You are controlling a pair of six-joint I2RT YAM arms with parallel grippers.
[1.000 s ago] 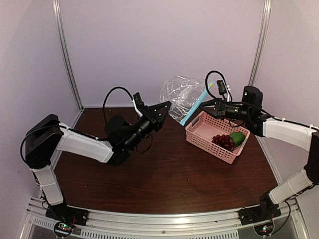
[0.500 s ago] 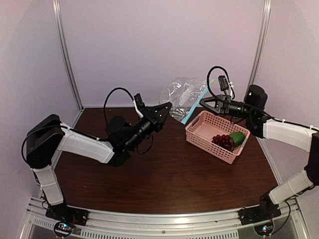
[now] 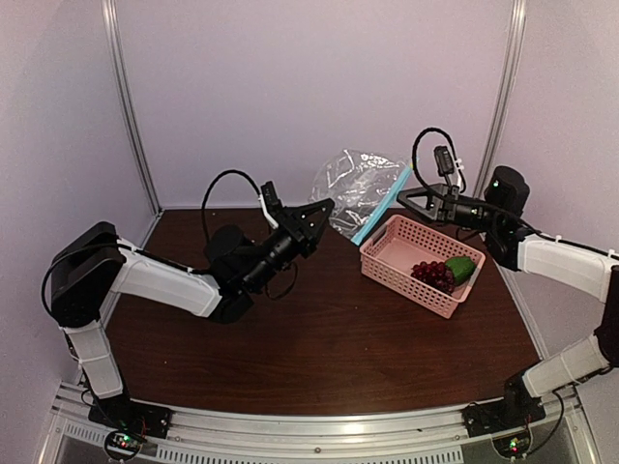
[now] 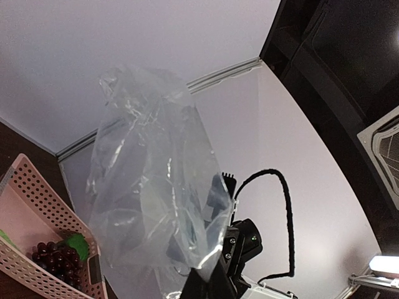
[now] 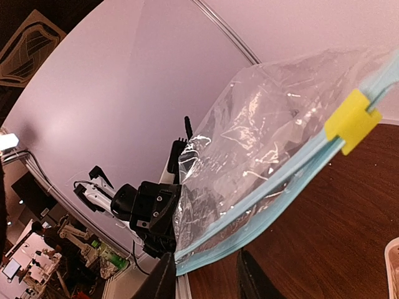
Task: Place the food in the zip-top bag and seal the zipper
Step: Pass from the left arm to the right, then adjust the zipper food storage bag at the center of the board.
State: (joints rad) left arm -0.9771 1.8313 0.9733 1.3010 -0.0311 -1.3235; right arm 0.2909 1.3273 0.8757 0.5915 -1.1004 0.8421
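Note:
The clear zip-top bag (image 3: pixel 353 188) hangs in the air at the back of the table, with its teal-blue zipper (image 3: pixel 382 205) slanting down to the left. My left gripper (image 3: pixel 327 206) is shut on the bag's left corner, as the left wrist view (image 4: pixel 209 274) shows. My right gripper (image 3: pixel 404 196) is open just right of the zipper. In the right wrist view the gripper (image 5: pixel 204 265) has its fingers apart around the strip's lower end (image 5: pixel 249 230), and a yellow slider (image 5: pixel 351 120) sits on the strip. The grapes (image 3: pixel 432 274) and the green vegetable (image 3: pixel 461 268) lie in the basket.
The pink perforated basket (image 3: pixel 387 263) stands on the dark wooden table (image 3: pixel 319 338) right of centre, below the bag and under my right arm. Purple walls with metal posts close the back and sides.
My right arm has drawn back to the right and its gripper has risen slightly beside the zipper. My left gripper and the bag have hardly moved.

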